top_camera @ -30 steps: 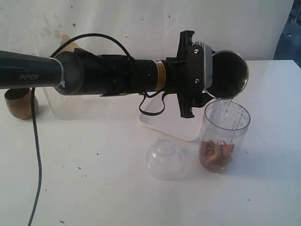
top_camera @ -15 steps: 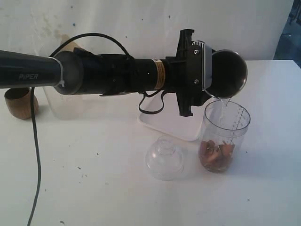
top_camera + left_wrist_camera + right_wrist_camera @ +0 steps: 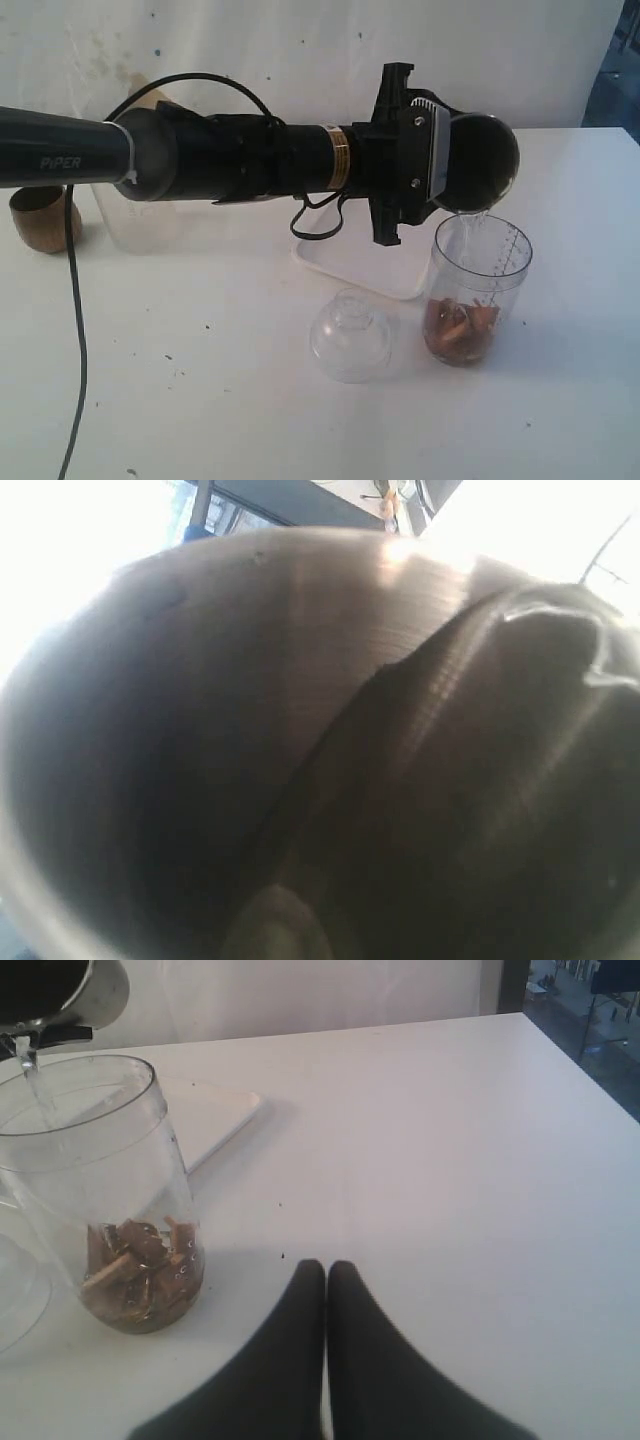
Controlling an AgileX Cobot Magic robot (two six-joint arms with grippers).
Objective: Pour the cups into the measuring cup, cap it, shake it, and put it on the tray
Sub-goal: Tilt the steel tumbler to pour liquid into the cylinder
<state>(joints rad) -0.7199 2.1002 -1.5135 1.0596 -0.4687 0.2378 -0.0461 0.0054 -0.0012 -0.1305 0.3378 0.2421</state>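
Well to the side of the left jaws, behind the arm, the brown wood-look cup and the frosted cup stand on the surface, with no jaws touching them. The left jaws are spread wide around the steel tumbler and hold it tipped over, lip down. A thin clear stream falls from it into the measuring cup, which stands directly under these jaws with brown pieces at its bottom.

The tray lies below the wrist of these jaws, and the dome lid lies just beside the measuring cup. The right jaws are pressed together and hold nothing. The measuring cup stands ahead of them, to one side and apart.

I judge the tumbler stiff, smooth and rather slippery, so a grip across its middle suits it. The measuring cup looks like thin, light plastic, heavier at the bottom now. It is best taken around the middle of its wall, gently, because it may flex or slide.
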